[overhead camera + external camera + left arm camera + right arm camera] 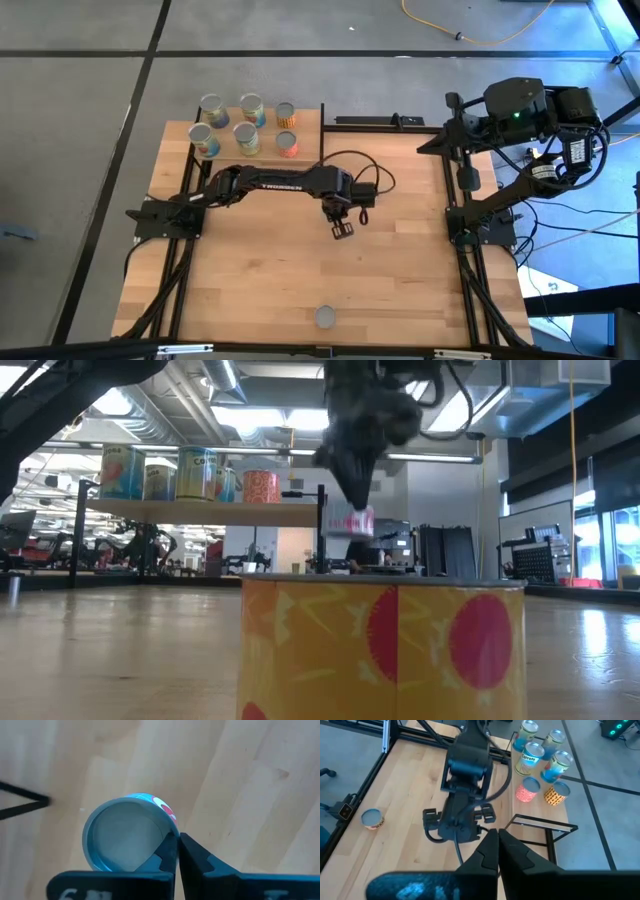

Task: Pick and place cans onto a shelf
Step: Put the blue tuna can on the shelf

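My left gripper (342,228) is over the middle of the table, shut on a small can with a blue rim, a silver top and red marks (125,837). In the low view the can (352,522) is above the tabletop. The shelf (305,125) stands at the table's far left and carries several cans (245,137) upright on their bases. One yellow can with red dots (325,317) stands at the near edge and fills the low view (380,650). My right gripper (498,837) is shut and empty, held high at the table's right side. My left gripper pinches the can's top rim (172,826) on one side. One finger (167,852) lies over the recessed top inside the rim, and the other (195,857) lies outside on the wall. The fingers come from above, pointing down. The can hangs below them, clear of the table.
Black frame rails run along the table's left (175,290) and right (470,290) sides. The shelf's thin black posts (322,130) stand at its ends. A black cable loops beside my left wrist (375,175).
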Robot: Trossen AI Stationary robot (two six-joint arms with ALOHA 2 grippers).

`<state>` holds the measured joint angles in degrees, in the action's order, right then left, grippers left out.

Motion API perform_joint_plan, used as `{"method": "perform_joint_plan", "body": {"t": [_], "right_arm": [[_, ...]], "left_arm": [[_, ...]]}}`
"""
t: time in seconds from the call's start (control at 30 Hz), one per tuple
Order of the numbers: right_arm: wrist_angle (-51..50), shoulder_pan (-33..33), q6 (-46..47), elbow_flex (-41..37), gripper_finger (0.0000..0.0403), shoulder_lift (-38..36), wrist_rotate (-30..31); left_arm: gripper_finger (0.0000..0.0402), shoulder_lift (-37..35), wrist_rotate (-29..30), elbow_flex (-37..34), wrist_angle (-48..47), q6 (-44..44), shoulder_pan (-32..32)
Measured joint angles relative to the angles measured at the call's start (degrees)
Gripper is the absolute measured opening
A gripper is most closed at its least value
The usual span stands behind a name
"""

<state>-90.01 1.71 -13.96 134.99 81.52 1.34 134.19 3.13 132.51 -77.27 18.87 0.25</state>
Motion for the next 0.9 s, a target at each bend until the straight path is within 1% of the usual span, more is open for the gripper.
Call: {"method": "perform_joint_plan", "body": {"t": [0.07,0.13,0.43,0.7,0.9], "right_arm": [[0.0,0.0,0.0,0.0,0.0006,0.0,0.0],[0.0,0.0,0.0,0.0,0.0006,0.0,0.0],[-0.1,0.0,0.3,-0.3,0.0006,0.0,0.0],[0.0,0.0,0.5,-0.3,0.0006,0.2,0.0],[0.0,0.0,0.5,-0.3,0.0006,0.2,0.0]], "left_arm": [[0.0001,0.0,0.7,2.4,-1.7,-0.6,0.2],[0.0001,-1.5,0.2,1.6,0.0,-2.0,0.2],[0.0000,-7.1,1.1,2.4,-3.3,-1.4,0.2],[0.0000,-14.5,8.4,2.4,-5.2,0.9,2.7],[0.0000,-19.2,15.5,2.5,-5.5,3.0,8.2]]}}
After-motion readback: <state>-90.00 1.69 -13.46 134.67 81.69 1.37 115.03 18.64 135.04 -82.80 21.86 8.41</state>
